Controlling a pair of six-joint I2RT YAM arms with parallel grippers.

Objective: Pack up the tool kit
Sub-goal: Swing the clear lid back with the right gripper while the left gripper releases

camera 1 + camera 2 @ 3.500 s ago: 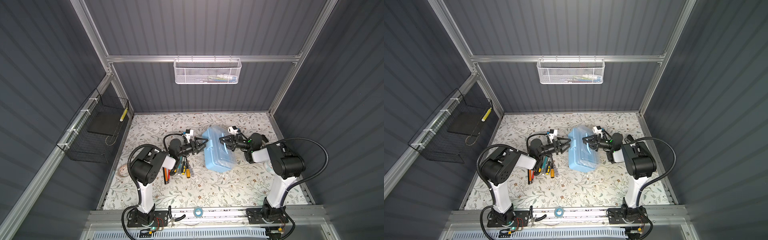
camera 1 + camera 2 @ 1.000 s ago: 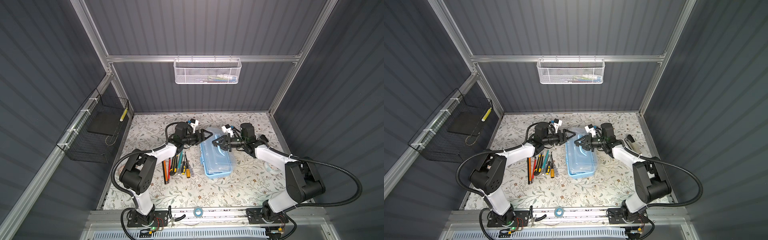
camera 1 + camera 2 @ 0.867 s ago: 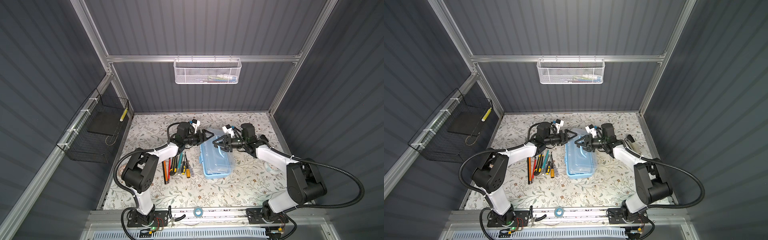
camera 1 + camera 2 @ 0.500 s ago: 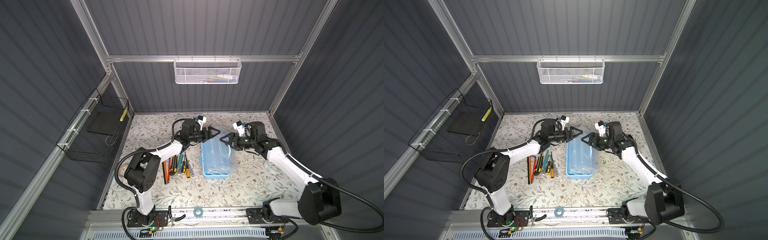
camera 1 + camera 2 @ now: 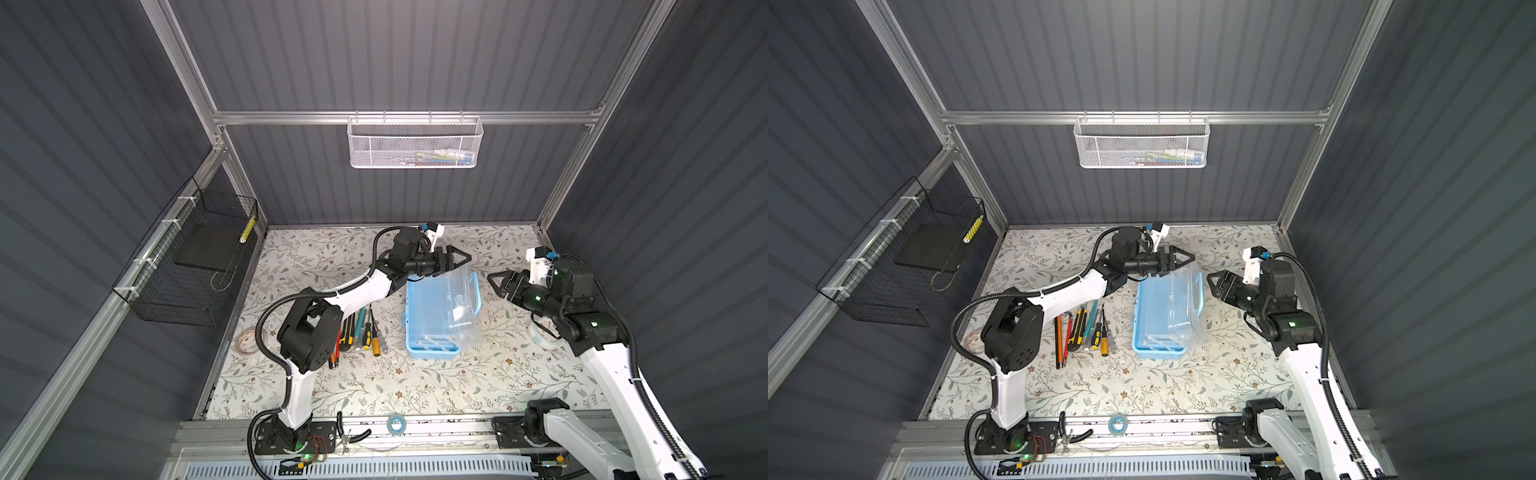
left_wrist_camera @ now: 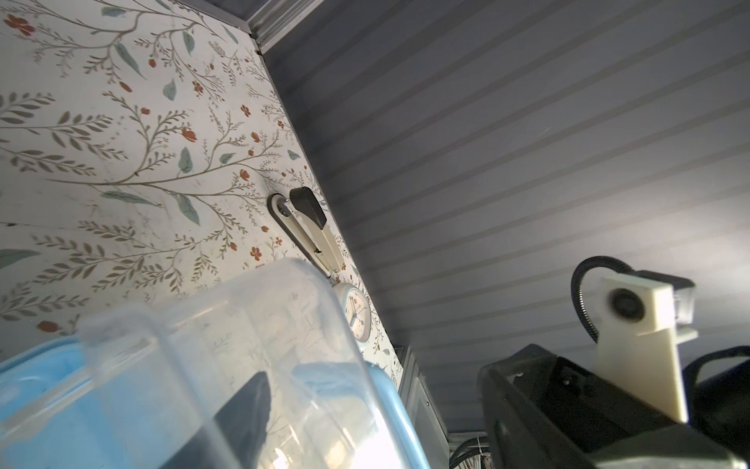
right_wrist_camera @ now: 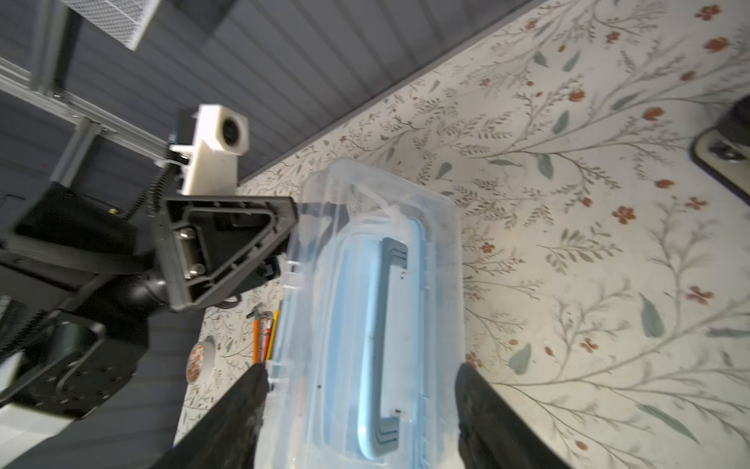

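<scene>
Left fingers (image 6: 242, 420): one behind clear lid (image 6: 259, 308)

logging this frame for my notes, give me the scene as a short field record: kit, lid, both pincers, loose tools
tool kit: light-blue case on the floral table, near the middle
lid: clear, raised at a tilt, not shut
left pincer: open, at the lid's far end, one jaw seen through the clear plastic
right pincer: open, apart from the case, holding nothing
loose tools: row on the table beside the case, toward the left arm
</scene>
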